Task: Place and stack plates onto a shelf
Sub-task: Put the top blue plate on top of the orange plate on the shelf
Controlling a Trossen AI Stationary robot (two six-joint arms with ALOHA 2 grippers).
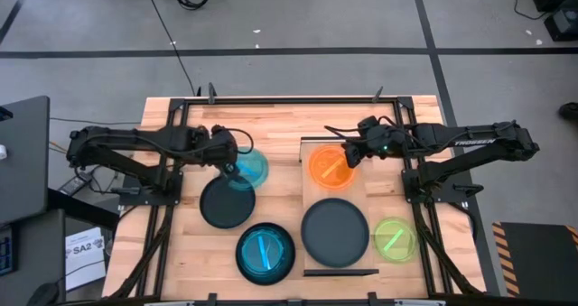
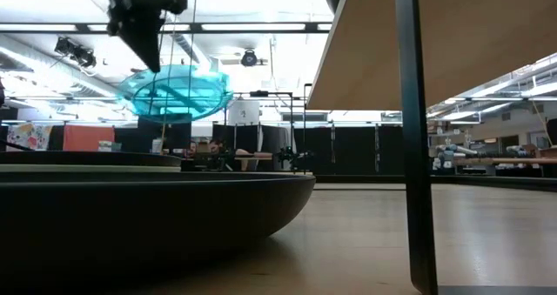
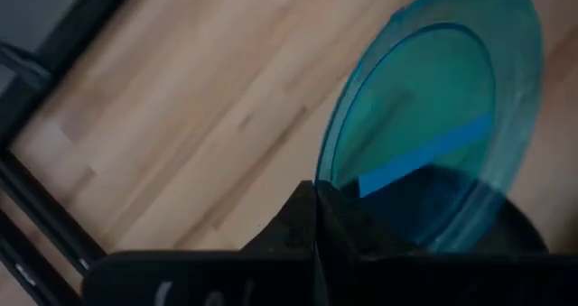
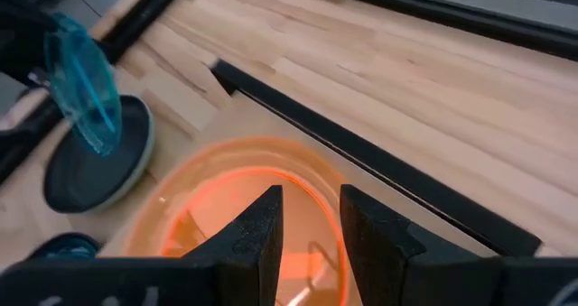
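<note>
Wooden tabletop (image 1: 271, 116) carries our scattered plates. Left gripper (image 1: 231, 166) pinches the teal plate (image 1: 248, 169) by its rim, raised over a black plate (image 1: 226, 203), likely for carrying. Right gripper (image 1: 350, 156), fingers parted, holds nothing above the orange plate (image 1: 325, 164) on the shelf (image 1: 312, 198).

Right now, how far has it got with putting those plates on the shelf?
Barely started. One orange plate and a black plate already sit on the shelf, with the right gripper open over the orange one. The left gripper holds a teal plate in the air. Another black plate, a blue-on-black stack and the green plate wait on the table.
</note>
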